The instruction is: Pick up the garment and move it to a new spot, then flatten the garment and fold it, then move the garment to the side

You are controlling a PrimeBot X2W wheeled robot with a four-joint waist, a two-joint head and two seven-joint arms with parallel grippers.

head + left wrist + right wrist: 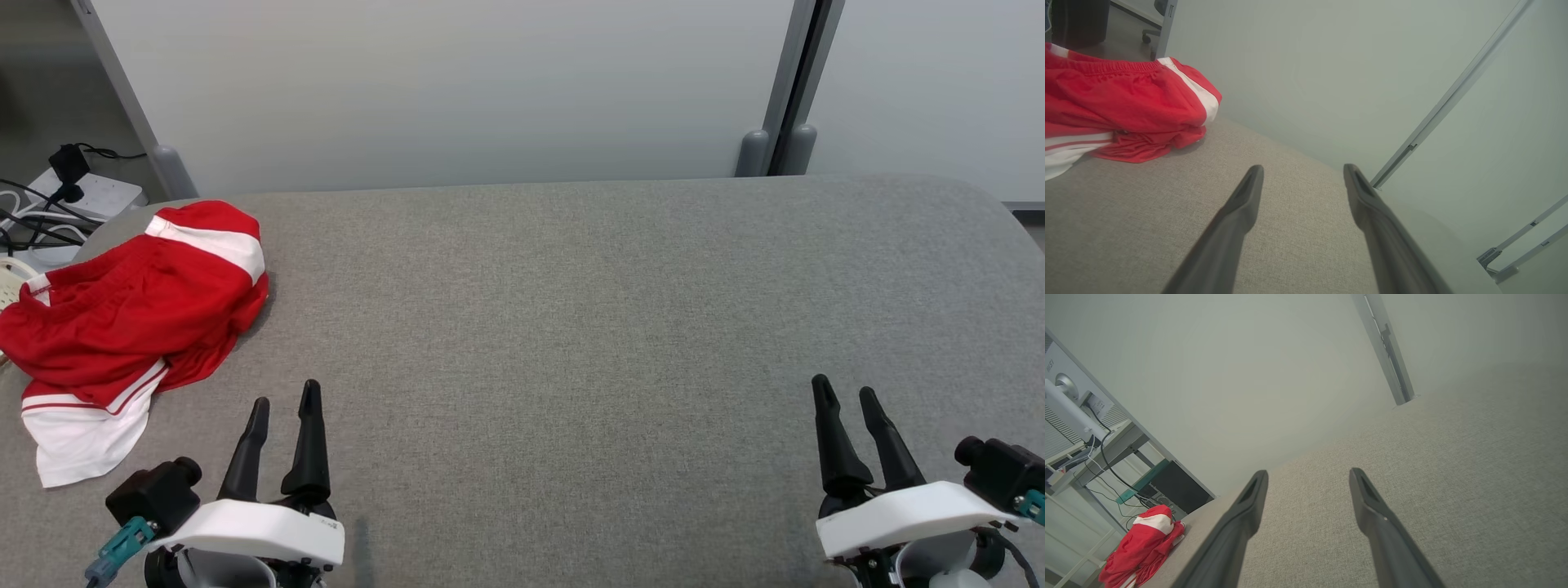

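**Garment bunched up on the left, both grippers empty**

So the red and white garment (131,318) is sitting in a crumpled heap on the grey table (571,327). It's a bit ahead of the left gripper (286,393) and off to its left, close but not touching. The white hem is the part nearest that gripper.

The left gripper's fingers are parted a moderate amount with nothing between them, just bare table ahead. The right gripper (843,386) is well apart from the garment, way off to its left. Same deal there, fingers spread a moderate gap and empty.

A power strip (90,192) with cables sits past the garment, off the table.
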